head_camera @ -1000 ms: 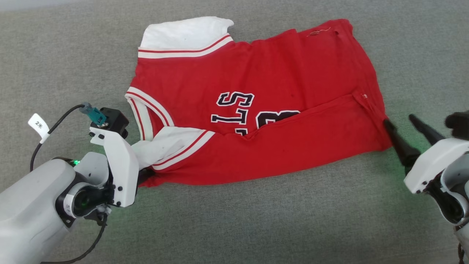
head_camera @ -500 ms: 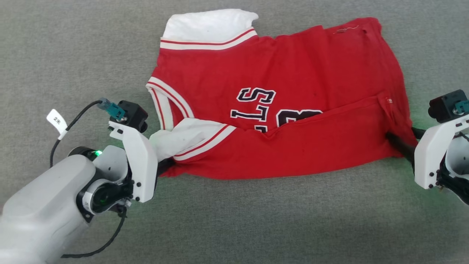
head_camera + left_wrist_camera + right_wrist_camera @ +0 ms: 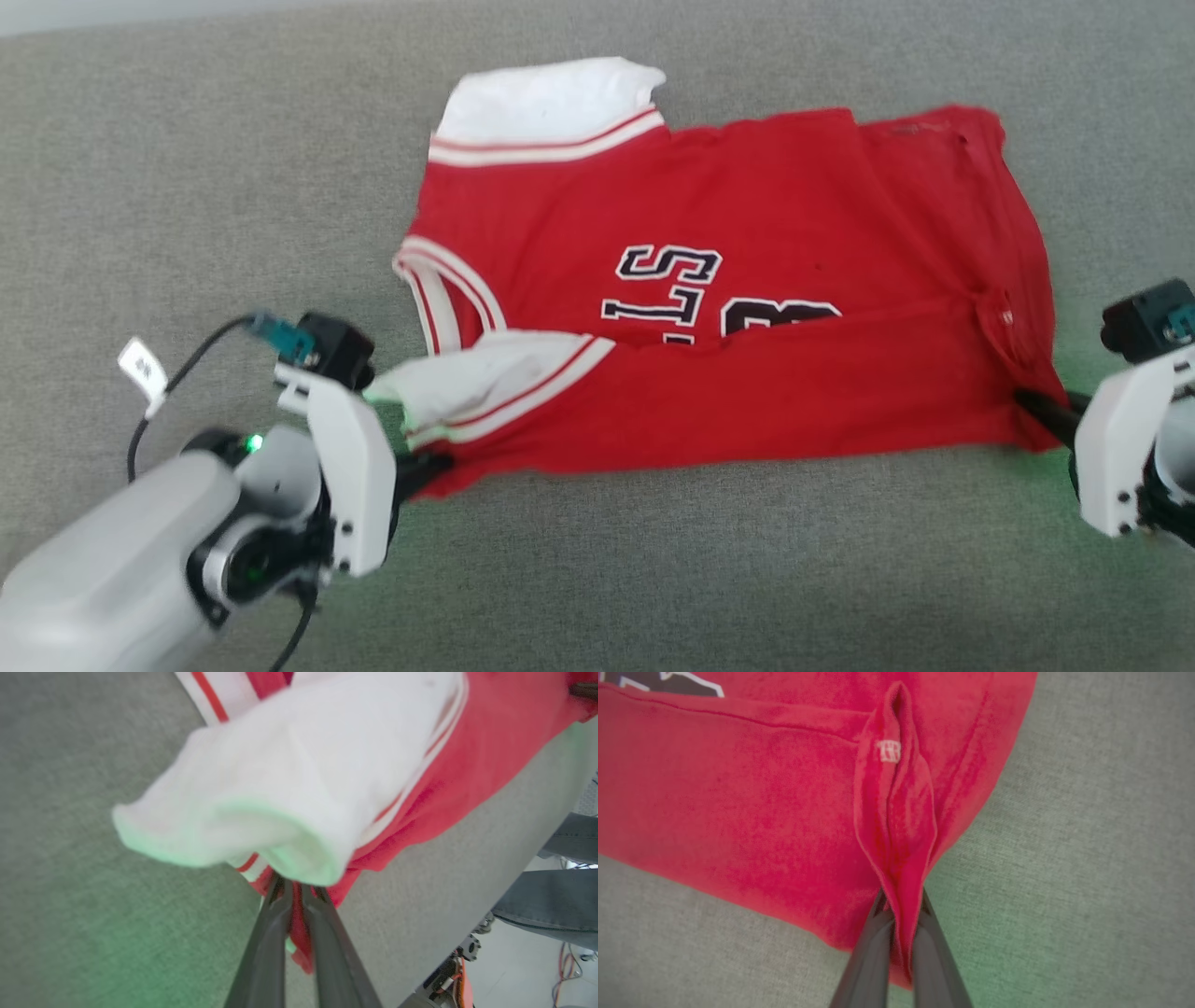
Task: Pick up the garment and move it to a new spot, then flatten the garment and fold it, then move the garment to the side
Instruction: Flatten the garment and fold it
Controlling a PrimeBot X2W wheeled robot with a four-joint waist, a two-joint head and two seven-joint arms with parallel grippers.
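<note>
garment lies on the grey cloth surface, near edge folded over once; my left gripper clamps its sleeve corner, right gripper clamps its hem corner; more folding and the side move remain, i reckon

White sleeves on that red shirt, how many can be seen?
2. One white sleeve lies flat at the far left corner of the shirt; the other is bunched at its near edge, beside the left gripper. None seems hidden.

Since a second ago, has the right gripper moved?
Yes: the right gripper went in toward the garment, from open beside its corner to shut on it.
</note>
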